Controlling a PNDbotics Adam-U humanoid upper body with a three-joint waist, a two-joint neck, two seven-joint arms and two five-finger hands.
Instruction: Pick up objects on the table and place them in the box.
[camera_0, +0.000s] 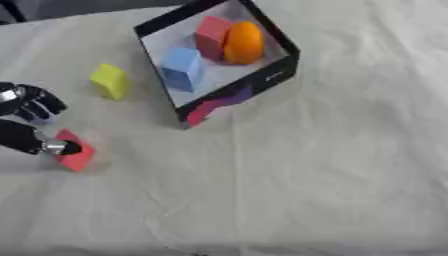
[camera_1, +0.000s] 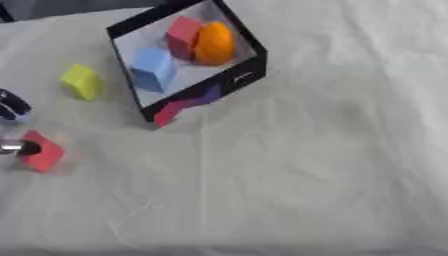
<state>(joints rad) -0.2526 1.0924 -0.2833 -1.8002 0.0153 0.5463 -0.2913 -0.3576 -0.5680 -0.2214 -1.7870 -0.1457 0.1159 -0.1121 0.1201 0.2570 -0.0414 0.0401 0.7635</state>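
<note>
A red block (camera_0: 77, 154) lies on the white cloth at the left. My left hand (camera_0: 26, 120) comes in from the left edge; one black fingertip (camera_0: 68, 147) is over the block's top, and the other fingers (camera_0: 35, 102) stand apart above it, not curled round it. A yellow block (camera_0: 110, 81) sits further back, left of the box. The black-rimmed box (camera_0: 280, 67) stands tilted at the back and holds a blue block (camera_0: 184, 67), a red block (camera_0: 211, 35) and an orange rounded object (camera_0: 244, 42). My right hand shows in neither view.
The table is covered by a creased white cloth (camera_0: 306, 175), which spreads across the middle, right and front. A dark edge (camera_0: 13, 12) shows at the far left corner.
</note>
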